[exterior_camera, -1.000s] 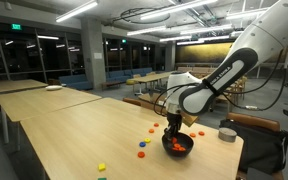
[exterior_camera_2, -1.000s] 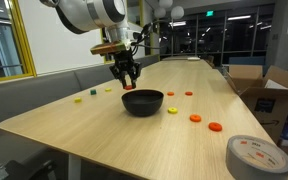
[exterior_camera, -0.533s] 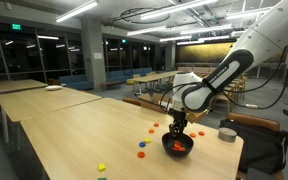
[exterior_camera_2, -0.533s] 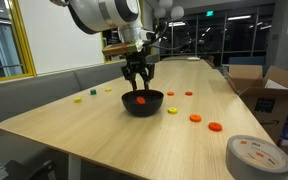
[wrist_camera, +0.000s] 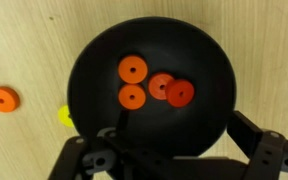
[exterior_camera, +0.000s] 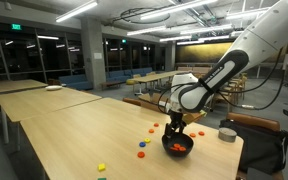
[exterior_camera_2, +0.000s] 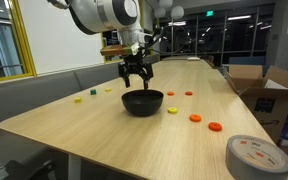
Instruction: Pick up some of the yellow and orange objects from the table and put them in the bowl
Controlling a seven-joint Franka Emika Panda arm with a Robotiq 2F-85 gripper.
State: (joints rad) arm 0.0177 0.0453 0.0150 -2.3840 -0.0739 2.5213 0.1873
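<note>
Four orange discs (wrist_camera: 132, 68) inside black bowl (wrist_camera: 84, 60), bowl toward short end edge of light wooden table (exterior_camera_2: 94, 128), gripper (exterior_camera_2: 136, 78) hovering just above bowl, jaws spread wide and empty, loose orange disc (wrist_camera: 2, 98) and yellow piece (wrist_camera: 64, 115) on table beside bowl rim

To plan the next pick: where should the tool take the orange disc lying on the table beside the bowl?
Probably from straight above, the tool pinching opposite edges of the orange disc: it lies flat and thin on the table, apart from the bowl, leaving room around it.
</note>
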